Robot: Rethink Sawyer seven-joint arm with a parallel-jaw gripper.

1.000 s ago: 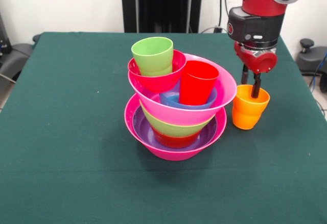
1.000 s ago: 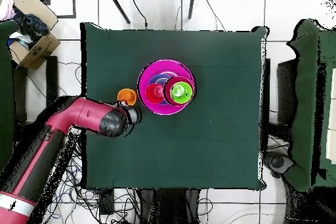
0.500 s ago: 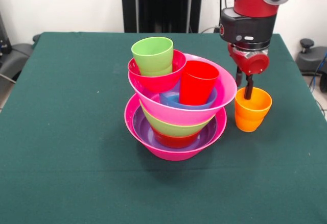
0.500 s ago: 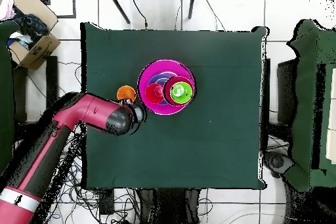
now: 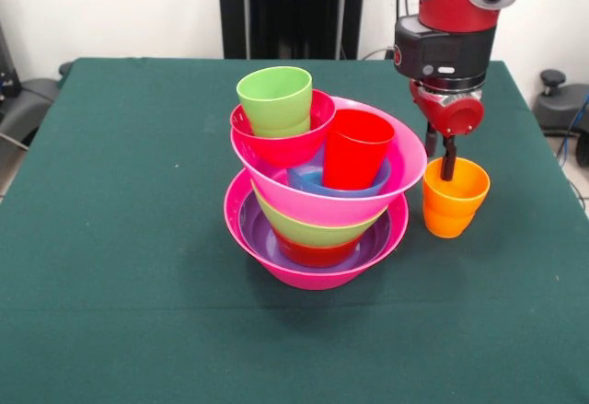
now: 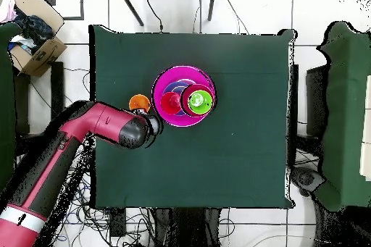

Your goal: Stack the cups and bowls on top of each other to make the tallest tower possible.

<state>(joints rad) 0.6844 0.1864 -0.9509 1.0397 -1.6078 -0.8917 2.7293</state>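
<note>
**Orange cup at the gripper; tower at nine o'clock**

Presently the orange cup (image 5: 453,197) is seen upright on the green table (image 5: 120,266), mouth up, long axis vertical, just beside the tower (image 5: 317,178) and apart from it. In the front view the gripper (image 5: 440,160) sits at the cup's twelve o'clock rim: one dark finger (image 5: 448,158) dips inside the mouth, the other appears to pass behind the far wall. The wall seems straddled, but it is merely bracketed, not pinched.

From the cup, the tower lies at nine o'clock in the front view. It is built on a large pink bowl (image 5: 313,271), with a second pink bowl above holding the red cup (image 5: 357,149), and the green cup (image 5: 275,100) nested in a small red bowl (image 5: 285,142) at the top.

Judgement: a lift is needed first, then travel toward nine o'clock; the red cup's open mouth is the nearest seat.

No brand, label or legible writing is found on any item.
</note>
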